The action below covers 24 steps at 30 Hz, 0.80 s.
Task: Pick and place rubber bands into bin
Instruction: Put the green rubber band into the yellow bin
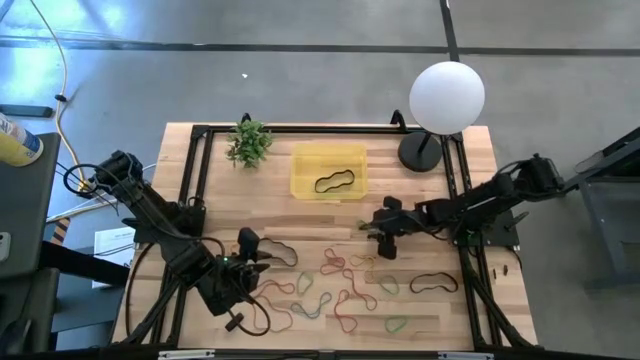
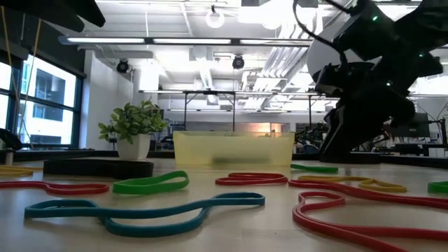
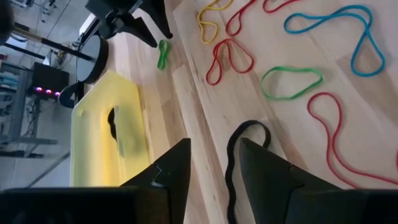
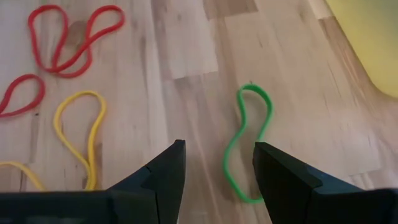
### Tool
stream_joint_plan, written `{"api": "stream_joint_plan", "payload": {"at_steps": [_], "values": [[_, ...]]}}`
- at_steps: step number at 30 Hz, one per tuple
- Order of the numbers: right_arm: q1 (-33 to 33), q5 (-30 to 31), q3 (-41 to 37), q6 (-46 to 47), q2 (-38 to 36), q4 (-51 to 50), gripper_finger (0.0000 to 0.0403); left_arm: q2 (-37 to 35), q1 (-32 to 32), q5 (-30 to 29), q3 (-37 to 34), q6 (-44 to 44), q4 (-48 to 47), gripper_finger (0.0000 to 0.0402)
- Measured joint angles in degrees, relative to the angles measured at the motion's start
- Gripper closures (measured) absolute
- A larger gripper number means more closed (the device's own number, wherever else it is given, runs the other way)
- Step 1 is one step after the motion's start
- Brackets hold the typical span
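Observation:
Many rubber bands (image 1: 340,285) of mixed colours lie flat on the near half of the wooden table. The yellow bin (image 1: 328,170) stands at the far middle with one black band (image 1: 335,182) inside. My left gripper (image 1: 250,243) is open, well above the table; its fingers point towards a black band (image 3: 233,155) lying on the wood. My right gripper (image 1: 384,240) is open, its fingers on either side of a green band (image 4: 249,140) lying near the bin's corner (image 4: 373,43).
A small green plant (image 1: 249,143) stands left of the bin, and a lamp with a white globe (image 1: 447,97) and a black base (image 1: 420,152) stands to its right. A black frame (image 1: 195,180) runs round the table's edges. Bands lie below both grippers.

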Motion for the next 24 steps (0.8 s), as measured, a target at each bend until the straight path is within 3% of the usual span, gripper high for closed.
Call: {"api": "stream_joint_plan", "payload": {"at_steps": [8,15,24], "values": [[-3.5,-5.3,0.0,0.5,0.0,-0.4,0.0226,0.0,0.0,-0.6,0.0,0.0,-0.2,0.028],[-3.8,-0.9,0.0,0.1,0.0,-2.5,0.0226,0.0,0.0,-1.0,0.0,0.0,-0.7,0.0286],[-5.8,-0.7,0.0,0.5,0.0,-3.6,0.0226,0.0,0.0,-1.3,0.0,-1.3,-1.0,0.0285]]}}
